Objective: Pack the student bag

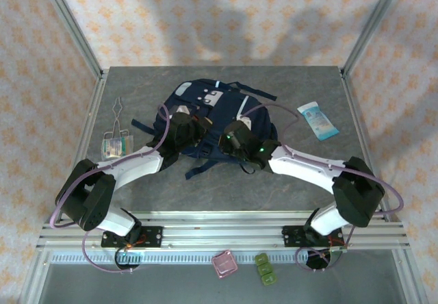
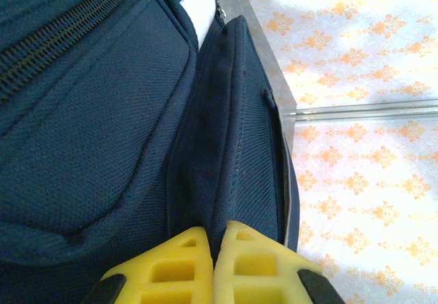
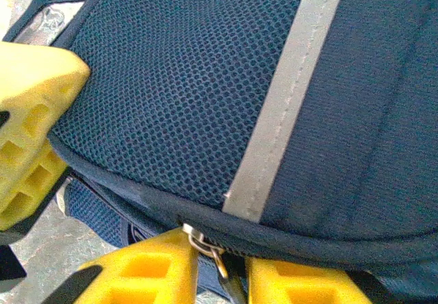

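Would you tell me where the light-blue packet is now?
In the top view, the light-blue packet lies on the table right of the student bag, apart from it.

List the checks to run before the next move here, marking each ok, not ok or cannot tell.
1. Fabric of student bag pinched by left gripper: ok.
2. The zipper pull sits between right gripper fingers: ok.
3. Right jaws clamped on the pull: not ok, gap shows.
4. Main compartment open: cannot tell.
5. Both arms clear of light-blue packet: ok.
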Tool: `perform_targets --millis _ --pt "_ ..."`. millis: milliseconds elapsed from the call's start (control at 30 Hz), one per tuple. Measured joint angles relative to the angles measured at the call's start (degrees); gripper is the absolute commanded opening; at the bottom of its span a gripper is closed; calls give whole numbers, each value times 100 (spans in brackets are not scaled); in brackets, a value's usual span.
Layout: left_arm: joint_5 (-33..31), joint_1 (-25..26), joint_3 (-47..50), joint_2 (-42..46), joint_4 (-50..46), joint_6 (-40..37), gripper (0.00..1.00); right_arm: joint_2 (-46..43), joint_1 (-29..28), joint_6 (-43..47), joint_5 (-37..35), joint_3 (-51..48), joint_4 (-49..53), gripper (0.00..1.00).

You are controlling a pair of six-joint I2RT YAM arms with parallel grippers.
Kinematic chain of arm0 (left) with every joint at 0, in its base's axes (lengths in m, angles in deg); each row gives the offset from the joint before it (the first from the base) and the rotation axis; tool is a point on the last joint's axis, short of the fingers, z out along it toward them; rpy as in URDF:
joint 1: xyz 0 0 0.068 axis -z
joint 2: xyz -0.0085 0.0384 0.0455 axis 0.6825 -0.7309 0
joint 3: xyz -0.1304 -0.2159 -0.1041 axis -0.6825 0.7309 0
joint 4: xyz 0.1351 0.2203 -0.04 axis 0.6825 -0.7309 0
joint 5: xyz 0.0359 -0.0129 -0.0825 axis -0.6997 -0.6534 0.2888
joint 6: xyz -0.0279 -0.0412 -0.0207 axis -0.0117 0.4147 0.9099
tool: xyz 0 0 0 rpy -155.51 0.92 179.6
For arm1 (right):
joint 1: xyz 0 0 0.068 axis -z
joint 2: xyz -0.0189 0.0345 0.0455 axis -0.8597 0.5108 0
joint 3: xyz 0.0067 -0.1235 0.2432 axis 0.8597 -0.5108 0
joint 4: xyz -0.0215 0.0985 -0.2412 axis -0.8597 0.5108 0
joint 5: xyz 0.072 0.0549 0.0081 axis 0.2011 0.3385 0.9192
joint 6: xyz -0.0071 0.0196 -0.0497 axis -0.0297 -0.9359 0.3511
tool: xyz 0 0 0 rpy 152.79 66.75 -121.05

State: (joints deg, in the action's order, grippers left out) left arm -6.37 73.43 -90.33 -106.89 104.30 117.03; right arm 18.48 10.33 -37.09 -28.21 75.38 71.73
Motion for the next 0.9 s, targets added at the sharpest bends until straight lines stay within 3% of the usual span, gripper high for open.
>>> perform_targets --millis 200,567,900 --pt "-22 -2 0 -28 28 2 0 256 -26 -9 -199 278 273 0" --pt "92 -24 15 -39 33 -101 0 -107 7 116 -260 -111 299 0" --pt "544 -68 24 -39 -17 -459 0 -901 743 850 -262 -820 422 0"
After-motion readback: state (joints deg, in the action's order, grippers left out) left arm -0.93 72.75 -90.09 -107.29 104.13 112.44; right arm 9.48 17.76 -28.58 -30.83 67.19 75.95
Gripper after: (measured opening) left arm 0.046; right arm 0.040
